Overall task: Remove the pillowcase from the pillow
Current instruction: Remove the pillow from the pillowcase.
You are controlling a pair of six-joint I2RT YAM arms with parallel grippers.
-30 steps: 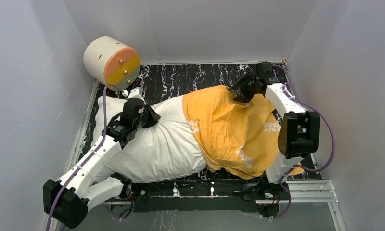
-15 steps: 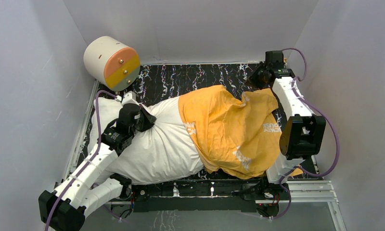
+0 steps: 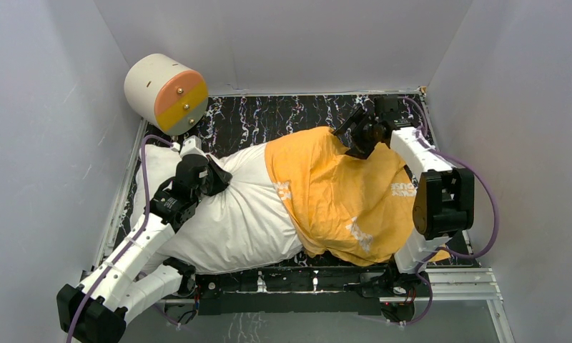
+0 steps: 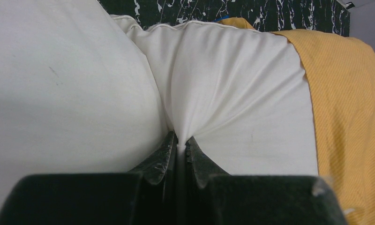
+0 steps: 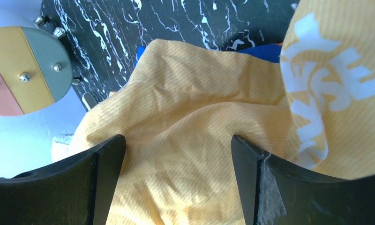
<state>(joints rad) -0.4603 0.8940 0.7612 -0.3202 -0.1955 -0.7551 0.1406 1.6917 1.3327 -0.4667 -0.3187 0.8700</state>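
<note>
**Pillowcase [image 3: 340,193] half off, pillow [image 3: 233,214] pinched at left**

In the overhead view the white pillow lies across the black marbled bench [image 3: 269,114], bare on the left of the frame. The pillowcase, orange-yellow face up, covers the pillow's right part, centre-right of the frame. The left end effector [image 4: 181,140] is clenched on a fold of the pillow's white fabric. The right end effector [image 5: 178,145] is released, jaws wide apart over bunched pillowcase fabric near its upper edge. A cream cylinder [image 3: 165,91] sits at upper left.
</note>
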